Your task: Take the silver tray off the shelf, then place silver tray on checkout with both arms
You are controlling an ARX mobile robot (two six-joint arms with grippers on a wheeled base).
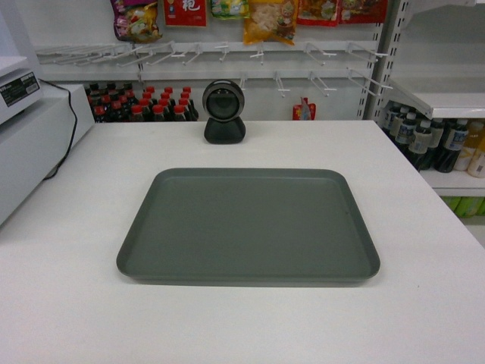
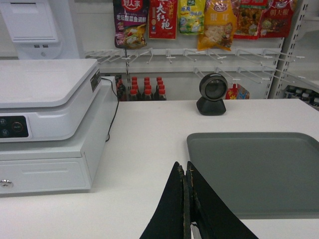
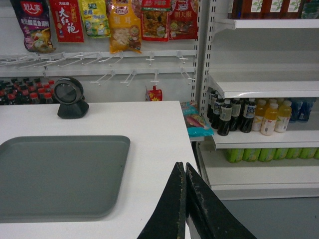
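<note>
The silver tray (image 1: 248, 227) is lying flat on the white checkout table (image 1: 424, 303). The left pincer (image 2: 186, 172) and right pincer (image 3: 185, 169) are each hovering clenched beside it, grasping nothing.

Silver tray (image 2: 259, 172) cut off at the right edge (left wrist view); snack-packet (image 1: 269, 19) print unreadable.

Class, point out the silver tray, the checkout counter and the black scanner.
silver tray (image 1: 250, 227), head view, middle of its floor
checkout counter (image 1: 303, 140), head view, bare top
black scanner (image 1: 224, 102), head view, round face
</note>
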